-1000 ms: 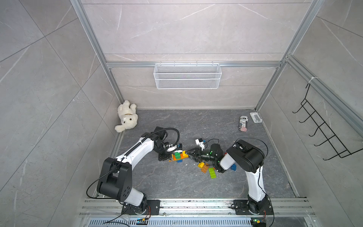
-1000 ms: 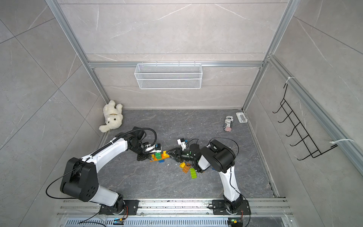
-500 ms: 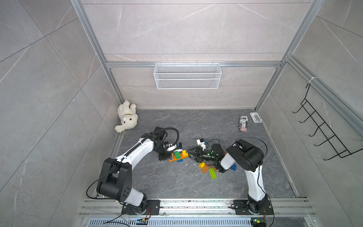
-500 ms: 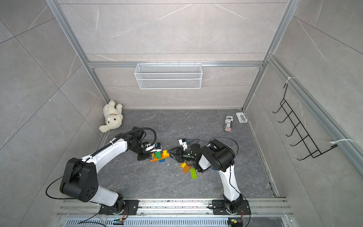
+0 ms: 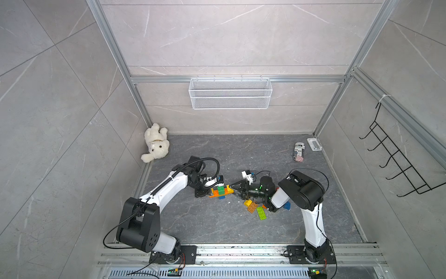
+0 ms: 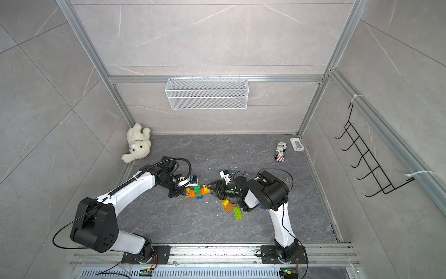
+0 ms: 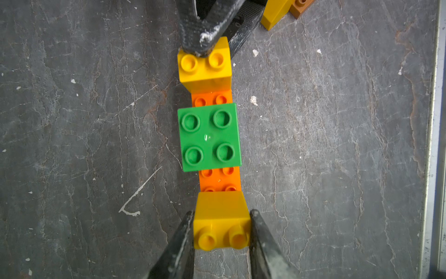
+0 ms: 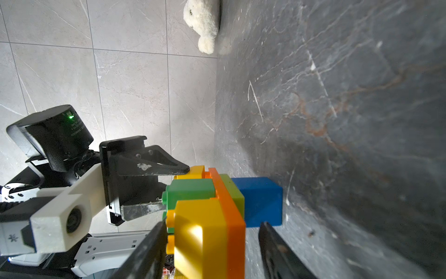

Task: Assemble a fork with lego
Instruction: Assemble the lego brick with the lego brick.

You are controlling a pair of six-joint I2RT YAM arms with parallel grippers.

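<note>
The lego assembly (image 5: 220, 190) (image 6: 198, 190) is a long orange plate (image 7: 220, 180) carrying a green square brick (image 7: 209, 137) and a yellow sloped brick at each end. A blue brick (image 8: 257, 200) and a lime one sit under it. My left gripper (image 7: 222, 212) is shut on the near yellow brick (image 7: 221, 224). My right gripper (image 8: 212, 224) (image 5: 233, 189) stands open around the far yellow brick (image 7: 204, 66). One finger lies by its studs and the other stands clear of the orange plate.
Loose lego lies under the right arm: yellow (image 5: 247, 203), brown (image 5: 252, 207), lime (image 5: 261, 213) and blue (image 5: 287, 205). A white teddy (image 5: 155, 146) sits in the back left corner and a can (image 5: 299, 151) at the back right. A wire basket (image 5: 230, 94) hangs on the back wall.
My right gripper's jaws have opened at the far yellow brick. The left gripper and the assembly have shifted slightly.
</note>
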